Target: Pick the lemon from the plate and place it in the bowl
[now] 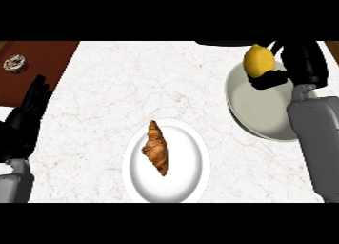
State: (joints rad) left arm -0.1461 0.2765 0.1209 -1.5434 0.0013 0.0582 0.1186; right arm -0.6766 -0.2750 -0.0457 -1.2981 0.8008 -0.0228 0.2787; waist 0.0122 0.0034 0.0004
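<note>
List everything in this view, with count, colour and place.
counter: one, white marble, fills most of the view
brown surface: one, beyond the counter's upper left edge
round item: one, whitish and brown, on the brown surface; too small to identify
plate: one, white, lower centre of the counter
croissant: one, golden brown, lying on the plate
bowl: one, pale grey, right side of the counter
lemon: one, yellow, over the bowl's far rim, held in the right hand
forearms: two, grey, coming in from the lower left and lower right
left hand: one, black, open, resting at the left edge
right hand: one, black, upper right, fingers curled round the lemon
</note>
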